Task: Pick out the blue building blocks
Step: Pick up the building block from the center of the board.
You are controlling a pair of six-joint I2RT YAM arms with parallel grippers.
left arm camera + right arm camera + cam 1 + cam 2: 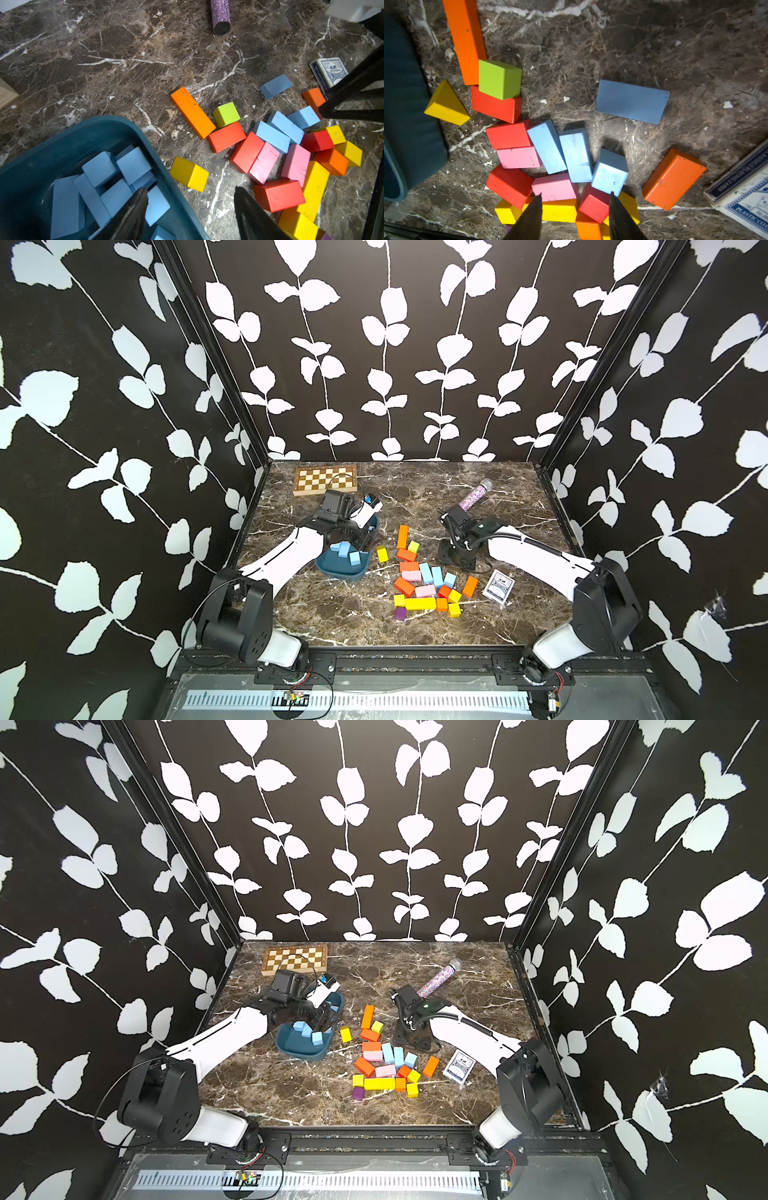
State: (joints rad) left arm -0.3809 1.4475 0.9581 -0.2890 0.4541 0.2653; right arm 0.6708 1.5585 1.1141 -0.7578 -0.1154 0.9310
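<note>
The left pincer (191, 216) hangs released and empty over the rim of the teal tray (62, 135). A heap of the blue building blocks (133, 164) lies in that tray, at nine o'clock from the mixed pile. The right pincer (575, 218), jaws parted and empty, hovers above three blue bricks (577, 153) wedged among pink and red ones. A fourth blue brick (631, 101) lies apart, about one o'clock. I reckon a careless closing here would nip the red cube (593, 203) too, or scatter the pile.
</note>
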